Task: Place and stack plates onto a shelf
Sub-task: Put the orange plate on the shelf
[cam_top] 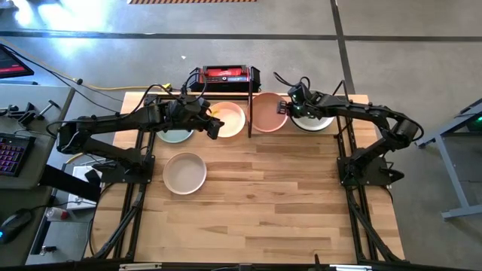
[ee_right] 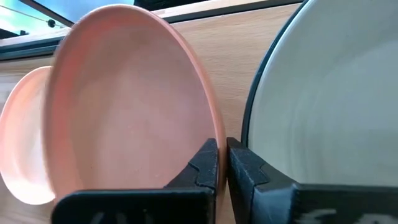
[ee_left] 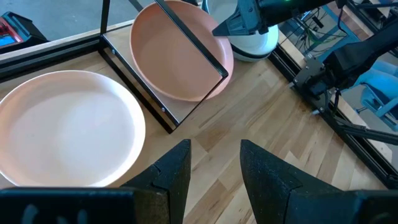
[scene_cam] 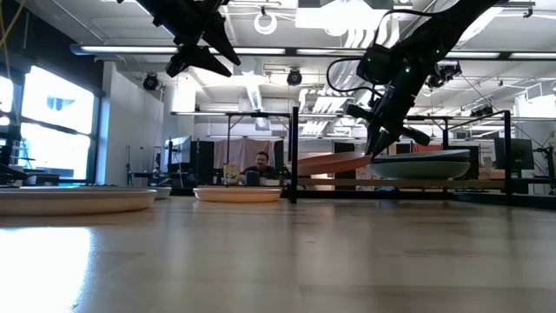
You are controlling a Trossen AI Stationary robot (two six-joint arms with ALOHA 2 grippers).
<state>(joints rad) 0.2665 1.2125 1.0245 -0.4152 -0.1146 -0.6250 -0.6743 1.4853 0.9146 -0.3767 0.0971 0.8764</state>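
The right gripper (ee_right: 222, 163) pinches the round pink plate's (ee_right: 124, 106) rim on the wooden shelf (ee_left: 186, 115) — the left gripper (ee_left: 214, 165) hangs open, empty.

Bench (cam_top: 301, 203): I see pale wood planks in a black frame, carrying everything.
Red-and-black box (cam_top: 224, 74): I see it at the far edge of the bench, about centre, with cables running off to the left.
Keyboard (cam_top: 11, 154): I make out lit keys on the desk at far left.
Mouse (cam_top: 13, 223): I spot it on that same desk, nearer than the keyboard.
Person (scene_cam: 261, 165): I can see someone seated in the room beyond the bench.
Floor (cam_top: 422, 45): I see grey concrete around the bench.
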